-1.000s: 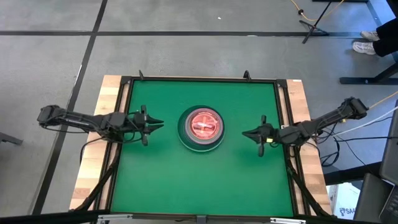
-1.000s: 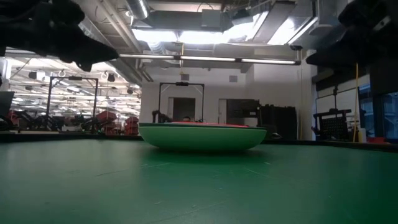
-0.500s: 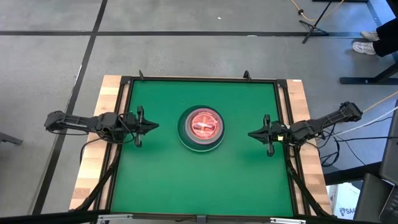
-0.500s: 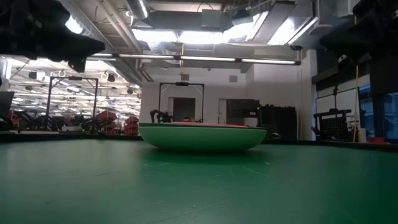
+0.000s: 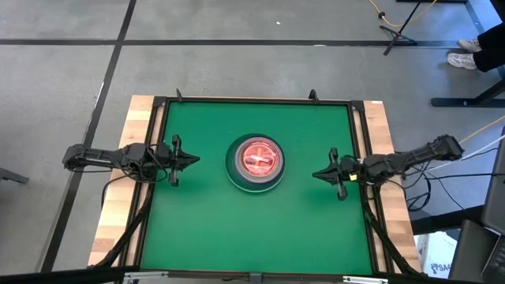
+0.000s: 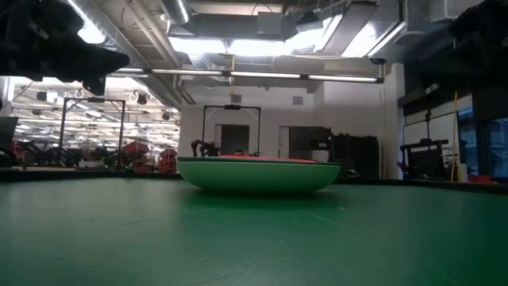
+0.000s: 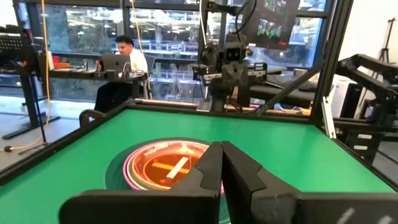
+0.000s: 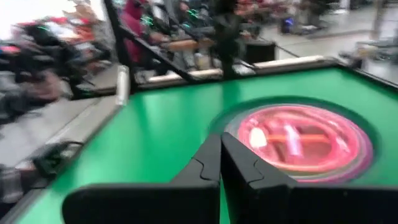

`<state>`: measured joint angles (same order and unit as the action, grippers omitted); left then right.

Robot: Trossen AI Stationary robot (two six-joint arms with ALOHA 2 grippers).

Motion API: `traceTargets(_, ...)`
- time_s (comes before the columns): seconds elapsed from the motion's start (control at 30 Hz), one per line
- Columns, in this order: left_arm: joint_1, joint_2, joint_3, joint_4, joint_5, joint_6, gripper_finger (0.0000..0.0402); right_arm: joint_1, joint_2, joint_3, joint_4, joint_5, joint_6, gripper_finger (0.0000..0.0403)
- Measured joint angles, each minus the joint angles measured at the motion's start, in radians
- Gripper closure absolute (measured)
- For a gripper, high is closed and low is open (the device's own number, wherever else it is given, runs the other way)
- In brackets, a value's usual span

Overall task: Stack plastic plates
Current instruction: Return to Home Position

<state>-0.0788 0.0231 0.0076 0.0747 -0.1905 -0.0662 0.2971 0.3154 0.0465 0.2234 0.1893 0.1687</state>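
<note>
The plastic plates sit in one stack [image 5: 256, 162] at the middle of the green table: a dark green plate at the bottom, a pink ring above it, small translucent amber and pink plates on top. The low view shows the stack [image 6: 258, 173] resting flat on its light green underside. My left gripper [image 5: 193, 159] hovers left of the stack, shut, fingers pointing at it [image 7: 222, 163]. My right gripper [image 5: 318, 174] hovers right of the stack, shut, also pointing at it [image 8: 220, 155]. Neither touches anything.
The green mat [image 5: 256, 229] lies inside a black frame on a wooden table. Bare mat surrounds the stack on all sides. Beyond the far edge, the left wrist view shows a seated person [image 7: 124, 62] at a desk and equipment stands.
Both arms have drawn back from the stack: the left gripper toward the table's left edge, the right gripper toward the right edge and then slightly back inward. The plate stack has stayed put.
</note>
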Motion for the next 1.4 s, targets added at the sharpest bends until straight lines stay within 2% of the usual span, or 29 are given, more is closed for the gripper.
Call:
traceTargets(0.2,0.0,0.0,0.0,-0.014,-0.011,-0.009,0.04,-0.156,-0.034,0.002,-0.018,-0.132,-0.039,0.0403)
traceTargets(0.43,0.0,0.0,0.0,-0.023,-0.002,-0.01,0.04,-0.267,-0.137,-0.005,-0.119,-0.137,-0.043,0.0403)
traceTargets(0.7,0.0,0.0,0.0,-0.032,0.002,-0.002,0.0399,-0.265,-0.316,-0.038,-0.189,-0.103,-0.045,0.0403)
traceTargets(0.9,0.0,-0.007,0.0,-0.027,0.127,-0.003,0.0399,-0.265,-0.309,-0.038,-0.192,-0.104,-0.045,0.0403)
traceTargets(1.1,0.0,-0.021,0.0,-0.053,0.106,0.004,0.0399,-0.265,-0.285,-0.038,-0.193,-0.104,-0.068,0.0403)
traceTargets(1.23,0.0,-0.02,0.0,-0.053,0.111,0.066,0.0399,-0.265,-0.271,-0.038,-0.194,-0.104,-0.068,0.0403)
traceTargets(1.4,0.0,-0.013,0.0,-0.056,0.127,0.045,0.0399,-0.265,-0.269,-0.038,-0.194,-0.104,-0.069,0.0403)
